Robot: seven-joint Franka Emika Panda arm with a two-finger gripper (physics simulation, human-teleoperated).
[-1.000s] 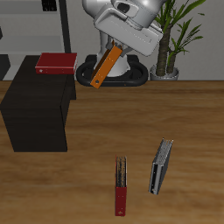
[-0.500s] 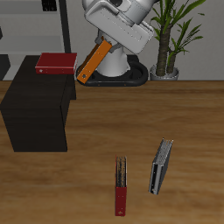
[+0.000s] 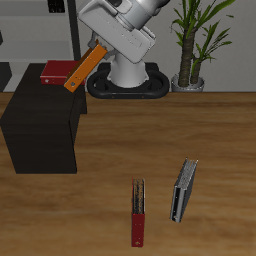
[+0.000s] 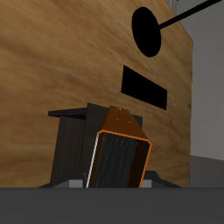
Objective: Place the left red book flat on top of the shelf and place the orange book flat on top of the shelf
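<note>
My gripper [image 3: 99, 50] is shut on the orange book [image 3: 84, 68] and holds it tilted in the air, its lower end over the right edge of the black shelf [image 3: 40, 125]. The left red book [image 3: 58, 72] lies flat on the shelf's top, near its back, just beside the orange book's lower end. In the wrist view the orange book [image 4: 118, 153] shows end-on between the jaws, with its pale-edged dark pages facing the camera.
The other red book [image 3: 138, 212] stands on the table near the front edge, with a grey book [image 3: 183, 190] beside it. A potted plant [image 3: 195, 45] and tall grey shelving [image 3: 62, 25] stand at the back, by the robot's base [image 3: 125, 85].
The arm has swung the orange book sideways from in front of the base toward the shelf, and the book now reaches over the shelf's right edge. The other books have not moved.
</note>
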